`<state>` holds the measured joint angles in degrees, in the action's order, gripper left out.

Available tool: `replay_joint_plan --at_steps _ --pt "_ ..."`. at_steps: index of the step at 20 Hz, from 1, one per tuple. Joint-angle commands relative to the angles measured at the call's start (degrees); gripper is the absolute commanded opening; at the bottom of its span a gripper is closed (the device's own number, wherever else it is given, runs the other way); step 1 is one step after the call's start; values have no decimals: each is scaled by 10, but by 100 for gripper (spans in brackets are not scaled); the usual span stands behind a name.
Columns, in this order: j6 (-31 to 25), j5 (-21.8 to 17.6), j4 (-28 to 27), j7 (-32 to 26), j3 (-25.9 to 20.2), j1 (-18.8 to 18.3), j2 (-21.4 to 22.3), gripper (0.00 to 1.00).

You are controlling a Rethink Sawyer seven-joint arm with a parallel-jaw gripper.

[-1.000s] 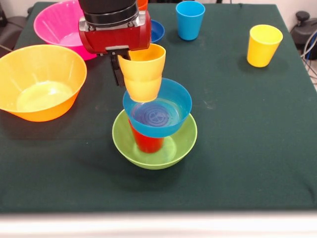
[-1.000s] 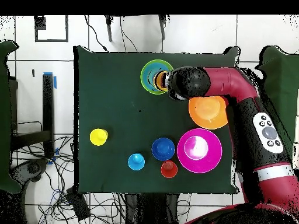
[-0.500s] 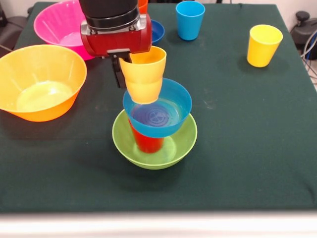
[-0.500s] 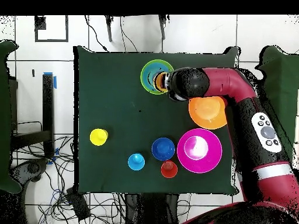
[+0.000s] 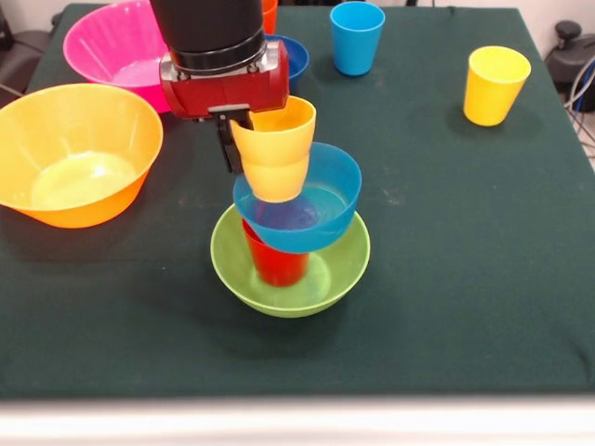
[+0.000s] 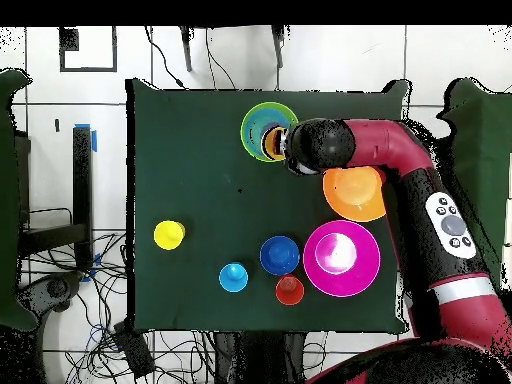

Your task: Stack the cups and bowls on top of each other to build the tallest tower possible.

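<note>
The tower [image 5: 289, 218] stood near the middle of the table's camera-side half: a green bowl [image 5: 339, 269] at the bottom, an upright red cup [image 5: 276, 267] inside it, a light blue bowl [image 5: 321, 214] tilted on the cup, and an orange-yellow cup [image 5: 274, 149] upright in that bowl, leaning slightly. A yellow-orange bowl [image 5: 79, 153] sat upright at the left edge, with a pink bowl [image 5: 107, 46] behind it toward the far left corner. A dark blue bowl [image 5: 296, 58] lay near the far edge, a light blue cup [image 5: 356, 37] just right of it, and a yellow cup [image 5: 495, 85] stood upright near the far right corner.
</note>
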<state>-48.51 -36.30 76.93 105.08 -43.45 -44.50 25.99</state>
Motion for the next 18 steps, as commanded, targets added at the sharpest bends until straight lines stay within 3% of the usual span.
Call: replay_joint_plan --at_steps 1,18 --pt "-28 -50 -41 -204 4 5 -20 0" --pt "-50 -40 -46 -242 -5 -1 2 0"
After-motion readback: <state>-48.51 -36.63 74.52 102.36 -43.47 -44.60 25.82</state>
